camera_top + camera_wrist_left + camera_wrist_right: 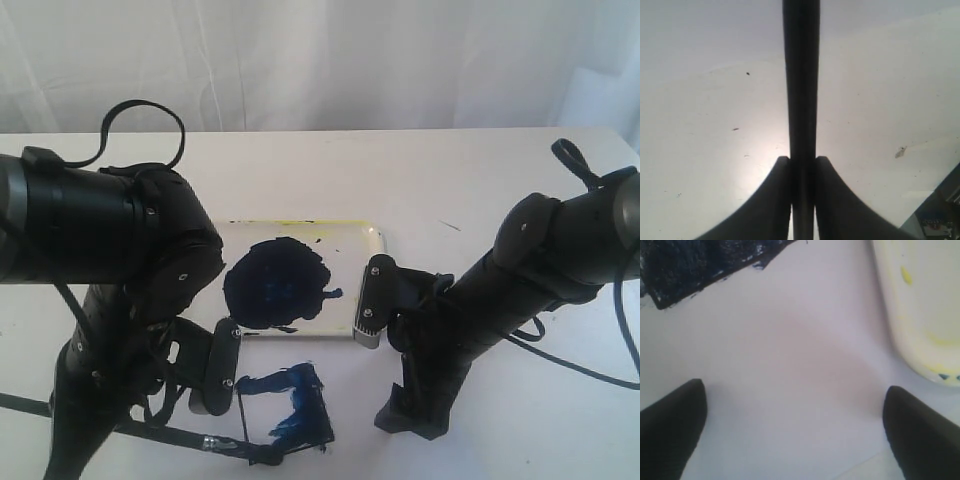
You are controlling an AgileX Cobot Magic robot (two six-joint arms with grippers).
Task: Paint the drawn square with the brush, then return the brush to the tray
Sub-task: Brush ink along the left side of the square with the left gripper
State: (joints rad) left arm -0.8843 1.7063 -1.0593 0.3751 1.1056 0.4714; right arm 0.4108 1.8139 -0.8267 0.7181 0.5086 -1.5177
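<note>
Your left claw (pixel 802 162) was clenched on the brush (pixel 801 75), down by the blue-smeared drawn square (pixel 290 408), which lay just beside the tray (pixel 372 240); your right claw (pixel 795 405) hung released, jaws wide apart, beside the tray's corner

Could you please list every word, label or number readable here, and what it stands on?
No text can be read. The shallow white rectangular tray, the blue-smeared, black-outlined drawn square and the thin black brush show no lettering; a small bluish patch at the left wrist view's edge is too blurred to tell.
</note>
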